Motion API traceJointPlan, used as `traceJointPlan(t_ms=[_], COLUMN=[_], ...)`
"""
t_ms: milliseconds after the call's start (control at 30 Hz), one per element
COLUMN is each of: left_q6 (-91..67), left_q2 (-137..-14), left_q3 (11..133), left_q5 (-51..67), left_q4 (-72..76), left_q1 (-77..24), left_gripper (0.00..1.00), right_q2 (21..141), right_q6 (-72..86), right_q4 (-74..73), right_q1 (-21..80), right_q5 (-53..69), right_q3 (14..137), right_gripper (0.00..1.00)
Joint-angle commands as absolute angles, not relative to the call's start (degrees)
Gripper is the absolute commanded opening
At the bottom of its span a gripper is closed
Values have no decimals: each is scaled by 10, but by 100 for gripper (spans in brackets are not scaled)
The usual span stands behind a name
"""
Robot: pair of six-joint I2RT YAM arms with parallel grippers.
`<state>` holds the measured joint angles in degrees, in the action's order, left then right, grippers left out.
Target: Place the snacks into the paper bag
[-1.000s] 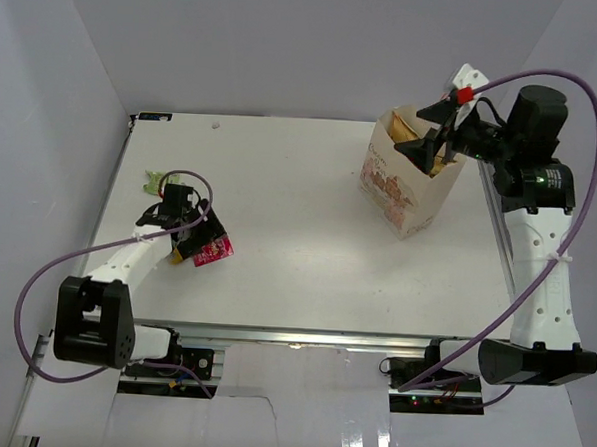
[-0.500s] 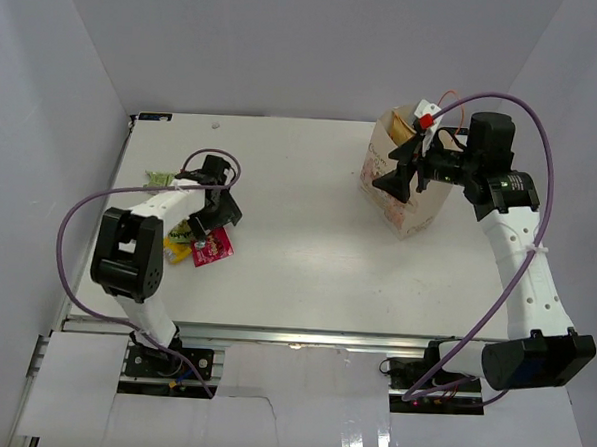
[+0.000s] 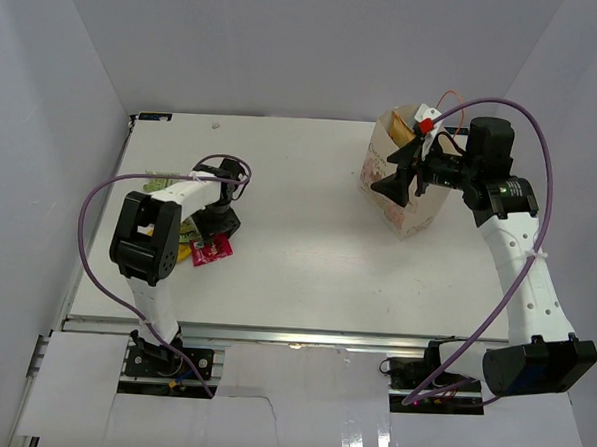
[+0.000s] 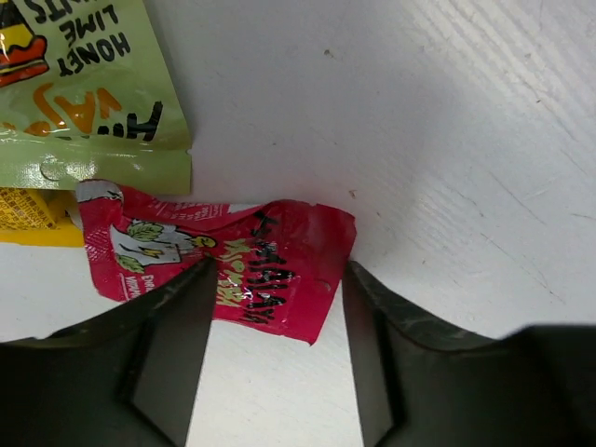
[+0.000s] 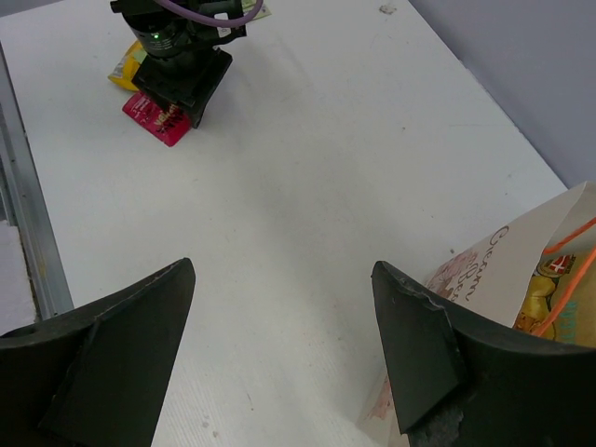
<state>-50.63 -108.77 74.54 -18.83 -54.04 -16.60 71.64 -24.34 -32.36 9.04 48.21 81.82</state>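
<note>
A pink-red packet (image 4: 223, 265) lies flat on the white table, and my left gripper (image 4: 279, 272) is open and low over it, one finger on each side of its right end. Above it lie a green packet (image 4: 84, 84) and a yellow packet (image 4: 28, 209). From above, the pink-red packet (image 3: 214, 249) peeks out just below the left gripper (image 3: 218, 224). The cream paper bag (image 3: 405, 189) stands upright at the far right, with a gold chip bag (image 5: 548, 300) inside. My right gripper (image 3: 399, 175) hangs open and empty by the bag's left rim.
Thin orange handles (image 5: 570, 240) loop over the paper bag's mouth. White walls close in the table (image 3: 307, 244) on three sides. A metal rail (image 5: 20, 196) runs along the table's edge. Purple cables arc over both arms.
My left gripper has moved right and come down over the pink-red packet, its jaws narrowing. The right gripper has dropped from above the bag to its left rim and stays open.
</note>
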Motion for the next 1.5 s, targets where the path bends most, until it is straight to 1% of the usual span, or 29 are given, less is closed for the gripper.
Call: traceJointPlan(t_ms=[0,33,67,100,133,167,200,233,267,533,733,867,900,933,1033,1133,1200,1233,1267,1300,1333,1367,1400,1433,1467], left_q6=[-510,-508,-506,-506,-508,-510,-508,-506,-502,-437,-413,-409,-409,-410,-429,-445,-439,-440,-443,-453,-457,-458,-459,-454,-446], left_q2=[-1105,-1103,-1101,-1100,-1091,-1086,-1079,-1065,-1058,-988,-902,-848,-839,-824,-801,-798,-800,-800,-801,-801,-799,-792,-787,-781,-769], left_q3=[738,733,730,727,723,716,713,708,705,673,661,648,645,635,611,602,602,606,610,610,606,599,576,564,540], left_q5=[-218,-218,-218,-220,-221,-218,-214,-204,-198,-111,-55,5,44,56,103,129,119,81,57,31,-21,-33,-42,-47,-48], left_q4=[-561,-558,-557,-555,-555,-551,-548,-536,-529,-447,-409,-368,-352,-343,-307,-287,-304,-320,-338,-378,-390,-396,-393,-386,-367], left_q1=[-168,-169,-170,-170,-169,-170,-170,-169,-169,-169,-170,-169,-169,-169,-170,-169,-169,-168,-167,-166,-165,-163,-162,-157,-154], left_gripper=[64,61,54,50,40,23,17,12,12,0,0,0,0,0,0,0,0,0,14,49,66,77,92,95,95], right_q2=[698,696,695,695,695,694,694,694,693,692,689,690,692,692,699,715,736,743,756,762,769,783,792,799,811], right_q6=[-234,-233,-233,-231,-230,-228,-227,-226,-225,-220,-215,-213,-212,-209,-173,-110,-98,-97,-100,-104,-104,-105,-105,-102,-101], right_q4=[-300,-300,-301,-300,-300,-300,-298,-298,-297,-298,-294,-293,-292,-291,-272,-228,-218,-219,-217,-217,-214,-214,-215,-217,-216], right_q1=[93,94,94,94,95,95,95,96,96,111,127,140,146,152,202,262,302,314,333,341,347,358,362,366,371], right_q5=[500,501,504,505,506,510,511,512,513,520,519,519,522,523,504,441,429,409,402,395,375,367,356,349,351], right_q3=[819,821,821,821,822,823,824,824,824,821,810,802,801,796,758,702,685,684,685,686,689,693,700,705,707], right_gripper=[82,82,82,82,82,82,82,82,82,82,82,83,83,83,82,81,81,81,81,82,82,83,83,83,83])
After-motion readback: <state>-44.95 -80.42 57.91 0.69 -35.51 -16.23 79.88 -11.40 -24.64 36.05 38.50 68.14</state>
